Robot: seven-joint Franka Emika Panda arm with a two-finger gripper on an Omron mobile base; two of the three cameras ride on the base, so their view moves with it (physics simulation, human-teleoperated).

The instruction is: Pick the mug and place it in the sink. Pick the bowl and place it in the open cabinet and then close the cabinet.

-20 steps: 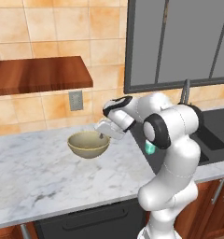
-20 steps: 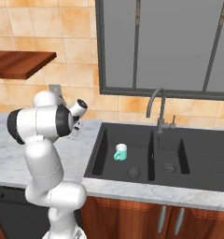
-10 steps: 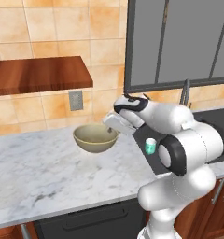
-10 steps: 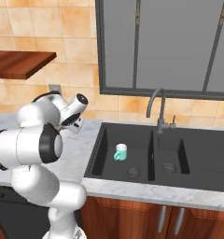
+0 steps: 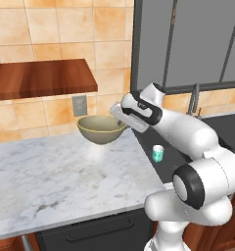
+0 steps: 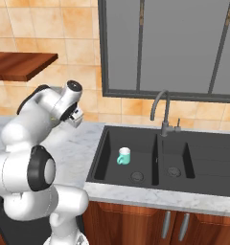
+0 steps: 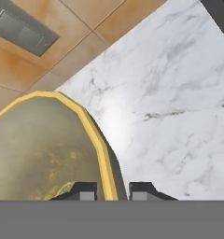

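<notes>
Item: bowl [image 5: 102, 130], deep, olive-tan with a paler yellowish rim. Location: clear of the tabletop [image 5: 65, 176], hanging above it with a soft shadow on the marble below, just beside the sink [image 6: 150, 158] on its outlet-plate side, and a little below the reddish-brown wall shelf. Holder: my fingers [image 7: 87, 190], clenched across the bowl's rim, one inside the wall and one outside, as the hand view shows; the grip point sits on the rim edge nearest the sink. Item: mug [image 6: 123, 155], small and teal, standing upright on the floor of the sink's nearer basin, well apart from the faucet [image 6: 161, 112]; I judge that half of the job finished. Step in hand: carrying the bowl up toward the cabinet. The cabinet's doors and shelf are out of sight here; I see the top of a wooden wall shelf and cannot tell how wide the opening stands. Next move, as I reckon it: raise the bowl higher than the cabinet's bottom edge, come round to the front, and ease it onto the inner shelf while keeping it level, since a one-sided rim grip lets a deep bowl tip. Then release, back out, and push the door shut. Hazard: the bowl's far rim catching the cabinet's lower edge on the way up.
</notes>
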